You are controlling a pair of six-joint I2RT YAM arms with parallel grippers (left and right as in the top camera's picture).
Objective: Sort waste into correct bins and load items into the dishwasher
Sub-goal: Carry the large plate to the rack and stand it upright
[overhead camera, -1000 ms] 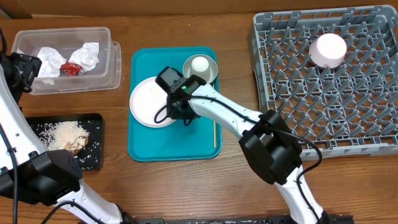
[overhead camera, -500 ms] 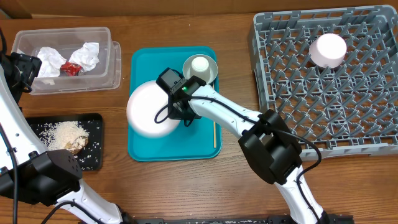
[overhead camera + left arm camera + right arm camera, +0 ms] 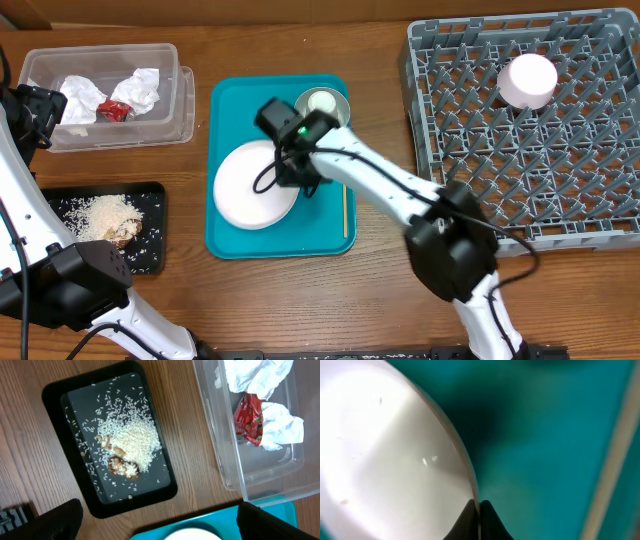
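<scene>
My right gripper (image 3: 300, 172) is shut on the right rim of the large whitish plate (image 3: 250, 187) and holds it tilted over the teal tray (image 3: 228, 100). The right wrist view shows its fingertips (image 3: 479, 510) pinching the plate's edge (image 3: 385, 450). A pale bowl (image 3: 338, 100) with a small white cup (image 3: 321, 103) inside stands at the tray's back. The grey dish rack (image 3: 560, 190) at right holds a whitish-pink round dish (image 3: 527, 80). The clear tub (image 3: 160, 60) holds napkins (image 3: 140, 88) and a red wrapper (image 3: 112, 110). The black tray (image 3: 150, 195) holds rice and scraps (image 3: 108, 218). My left gripper (image 3: 160, 527) is open and empty.
A wooden chopstick (image 3: 346, 215) lies along the teal tray's right edge, also seen in the right wrist view (image 3: 610, 460). The left arm (image 3: 25, 110) stands at the table's left edge beside the tub. Bare wood lies between the teal tray and the rack.
My right gripper has lifted the plate's rim off the teal tray and shifted it a little toward the front right. The left arm has not moved.
</scene>
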